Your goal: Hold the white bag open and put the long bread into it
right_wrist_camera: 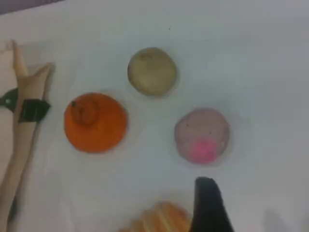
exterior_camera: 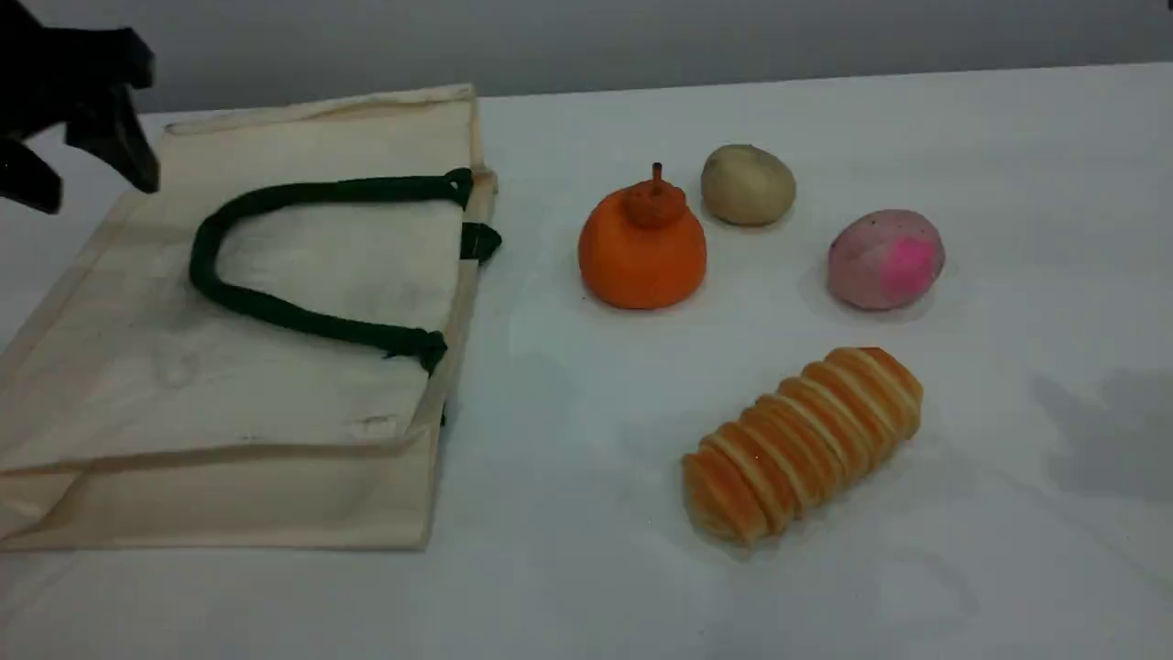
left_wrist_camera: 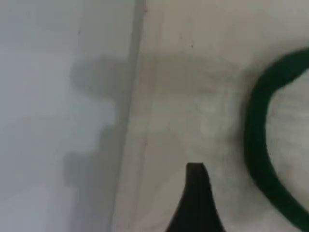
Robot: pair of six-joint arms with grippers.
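The white bag (exterior_camera: 275, 385) lies flat on the left of the table, its mouth facing right, with a dark green rope handle (exterior_camera: 312, 323) resting on top. My left gripper (exterior_camera: 92, 188) hovers open above the bag's far left corner, holding nothing. In the left wrist view its fingertip (left_wrist_camera: 195, 193) sits over the bag's cloth (left_wrist_camera: 193, 96), left of the handle (left_wrist_camera: 256, 135). The long bread (exterior_camera: 802, 440) lies slantwise at front right, well clear of the bag. The right wrist view shows one fingertip (right_wrist_camera: 207, 203) above the bread's end (right_wrist_camera: 161, 217). The right gripper is out of the scene view.
Behind the bread stand a round orange pumpkin-like fruit (exterior_camera: 641, 247), a tan potato (exterior_camera: 747, 183) and a pinkish mottled ball (exterior_camera: 884, 259). A grey wall backs the white table's far edge. A shadow falls on the table at far right.
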